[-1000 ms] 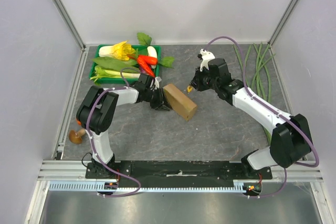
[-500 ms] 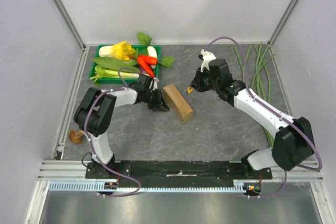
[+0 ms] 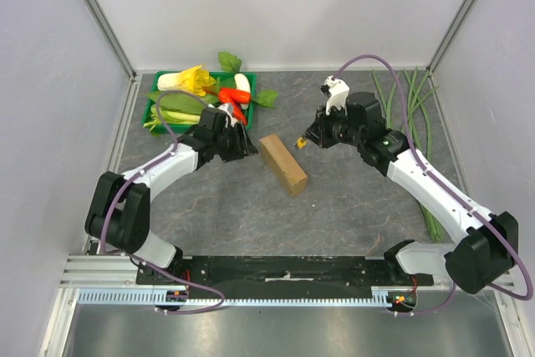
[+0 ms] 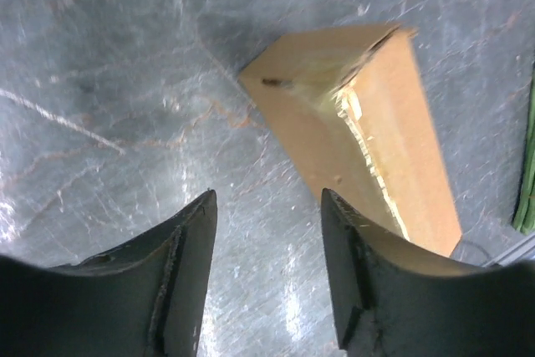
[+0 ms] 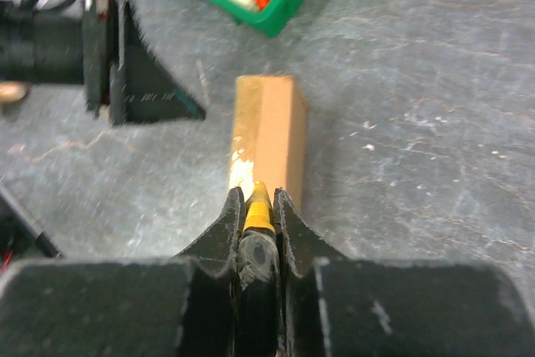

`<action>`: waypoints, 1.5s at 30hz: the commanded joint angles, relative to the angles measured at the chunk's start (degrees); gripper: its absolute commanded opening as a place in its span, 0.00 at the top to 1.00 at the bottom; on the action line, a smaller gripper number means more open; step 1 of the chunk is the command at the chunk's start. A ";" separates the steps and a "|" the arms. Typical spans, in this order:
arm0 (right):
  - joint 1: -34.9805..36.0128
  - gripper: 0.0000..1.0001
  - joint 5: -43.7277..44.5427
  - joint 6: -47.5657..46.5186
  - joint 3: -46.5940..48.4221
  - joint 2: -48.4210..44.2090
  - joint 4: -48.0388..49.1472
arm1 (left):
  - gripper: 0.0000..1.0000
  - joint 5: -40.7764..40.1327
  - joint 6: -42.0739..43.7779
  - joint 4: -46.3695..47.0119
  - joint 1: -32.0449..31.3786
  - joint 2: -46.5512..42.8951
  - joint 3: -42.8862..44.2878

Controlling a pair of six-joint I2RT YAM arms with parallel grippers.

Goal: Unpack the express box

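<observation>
The express box (image 3: 282, 165) was seen lying flat on the grey counter (image 3: 351, 198), roughly at its middle, with its long axis set on a diagonal from far left to near right in the top view. It was placed between the two end effectors and just near of the green tray (image 3: 149, 127) of vegetables.

The left end effector (image 3: 244, 145) was held low, just left of the box's far end. In the left wrist view the left end effector (image 4: 267, 202) was seen with its two dark fingers (image 4: 188, 248) parted. Only bare counter was seen in the gap, and nothing was gripped. The box (image 4: 376, 140) was shown beyond the fingertips and apart from them, with a pale ragged strip along one long edge.

The right end effector (image 3: 301, 141) was positioned just right of the box's far end. In the right wrist view the right end effector (image 5: 259, 198) was seen clamped tight on a small yellow object (image 5: 258, 211), whose tip stuck out past the fingertips. That tip was pointed at the near end of the box (image 5: 267, 123), beside a pale scuff on the cardboard. Whether the tip was touching the box could not be told. The corner of the tray (image 5: 288, 2) was shown beyond the box.
</observation>
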 commanded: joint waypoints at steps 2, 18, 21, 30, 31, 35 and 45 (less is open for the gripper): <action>0.40 1.00 -16.43 -1.54 -2.64 -4.41 -1.00 | 0.34 0.87 5.18 7.42 2.28 -0.57 6.41; 7.88 1.00 -9.98 -5.06 -8.27 -1.34 -3.28 | 0.37 18.72 11.51 6.82 3.25 21.32 24.00; 7.88 1.00 -7.16 -4.61 -8.35 -0.72 -3.28 | 0.40 22.77 11.51 7.43 3.07 22.03 23.57; 7.88 1.00 -2.59 -3.74 -9.94 -0.63 -4.25 | 0.44 23.57 8.45 12.35 2.90 18.34 13.65; 7.79 1.00 -2.15 -3.65 -10.02 -0.54 -4.34 | 0.45 23.92 8.00 12.79 2.90 18.08 13.02; 7.70 1.00 1.44 -3.30 -10.02 -0.37 -5.91 | 0.48 24.10 7.12 14.19 2.81 16.41 10.82; 5.86 1.00 8.93 -2.50 -8.62 -0.10 -5.74 | 0.51 19.62 8.43 11.13 2.90 6.04 0.20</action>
